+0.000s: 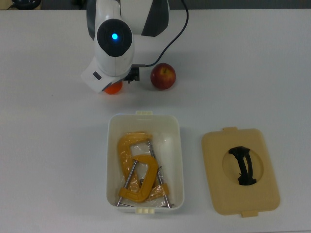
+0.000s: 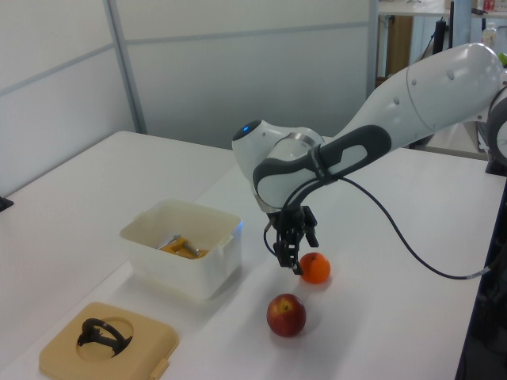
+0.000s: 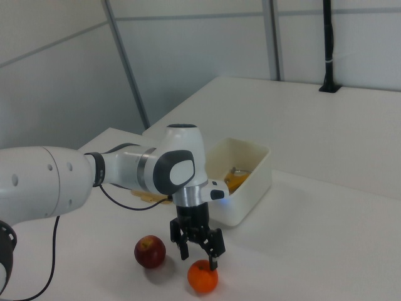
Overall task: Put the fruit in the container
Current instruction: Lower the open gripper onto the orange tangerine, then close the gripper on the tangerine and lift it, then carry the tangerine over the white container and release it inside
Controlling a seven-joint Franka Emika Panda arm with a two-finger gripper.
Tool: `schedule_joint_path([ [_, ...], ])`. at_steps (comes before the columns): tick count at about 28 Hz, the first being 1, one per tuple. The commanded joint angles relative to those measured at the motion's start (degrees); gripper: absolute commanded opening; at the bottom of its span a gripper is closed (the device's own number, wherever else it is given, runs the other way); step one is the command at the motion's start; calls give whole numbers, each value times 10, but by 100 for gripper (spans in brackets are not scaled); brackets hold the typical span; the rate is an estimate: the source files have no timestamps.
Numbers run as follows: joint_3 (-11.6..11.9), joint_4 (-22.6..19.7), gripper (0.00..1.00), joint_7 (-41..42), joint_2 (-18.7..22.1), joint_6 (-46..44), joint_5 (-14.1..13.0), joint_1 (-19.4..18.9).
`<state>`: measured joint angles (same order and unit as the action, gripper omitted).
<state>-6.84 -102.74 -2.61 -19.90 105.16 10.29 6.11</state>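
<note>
Nothing done yet: bright orange round mandarin (image 3: 203,278) and dark red apple (image 3: 150,251) both on the white table (image 1: 252,73), beyond the far short end of the white rectangular plastic tub (image 1: 111,160), holding only 2 yellow metal C-clamps (image 1: 138,172). Black pincer (image 3: 197,249) spread wide, empty, poised just over the mandarin.

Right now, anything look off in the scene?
Yes: the white container meant for fruit already holds yellow C-clamps. Its beige lid lies off on the table, at the top view's right. The mandarin and apple sit intact, with the open claw above the mandarin.
</note>
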Motion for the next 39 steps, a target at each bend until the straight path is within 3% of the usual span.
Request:
schedule_joint_path([
  [1,2,-33,100,-15,-3,36,24,-5],
  [5,4,-34,98,-15,-15,38,29,-3],
  [11,6,-27,41,-15,2,29,29,0],
  [12,6,-27,37,-15,8,27,28,-1],
  [15,7,-18,37,-14,28,16,27,0],
  [17,7,13,36,-15,40,5,25,0],
  [21,2,74,36,-20,42,-2,25,-3],
  [25,0,104,36,-47,36,25,29,-5],
  [31,-8,110,37,-98,25,207,30,-20],
  [34,-8,112,37,-112,13,252,32,-22],
  [39,-8,111,48,-121,-12,342,32,-30],
])
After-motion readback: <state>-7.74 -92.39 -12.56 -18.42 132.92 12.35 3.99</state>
